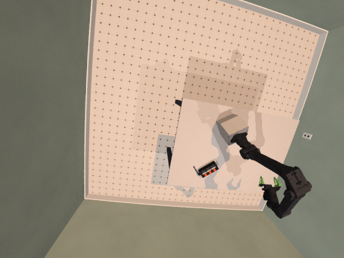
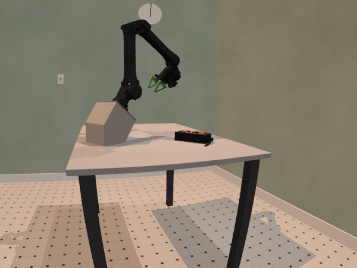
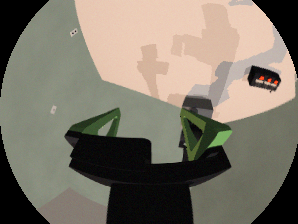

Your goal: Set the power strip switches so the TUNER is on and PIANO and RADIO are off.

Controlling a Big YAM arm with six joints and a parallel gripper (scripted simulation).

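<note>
Green-grey walls close in a floor of pale dotted tiles (image 2: pixel 184 238), and a pale counter (image 2: pixel 154 158) on dark legs stands over it; patches of shadow lie across both. On the counter a black strip (image 2: pixel 193 136) lies flat, right way up, near the right-hand edge in the exterior view, with three orange-red switches (image 2: pixel 194 131) in a row along its top; a short dark cord stub pokes from one end. No labels can be read in any view, so which switch is the TUNER, PIANO or RADIO cannot be told, nor can the rocker positions; all three show only as small red dots. A tan block (image 2: pixel 108 126) sits tilted on the counter, well apart from the strip, and carries the foot of the black arm (image 2: pixel 131 56); the arm rises, folds at a high elbow and comes back down. Its end effector (image 2: pixel 156 84) hangs in the air well above the counter, off to the side of the strip and touching nothing; the green triangular fingers stand wide apart with nothing between them. In the wrist view the strip (image 3: pixel 265 78) is small and blurred near the right rim, and the dark wrist body hides the lower middle; in the top view the counter covers much of the floor, and the arm reaches out past its edge.
</note>
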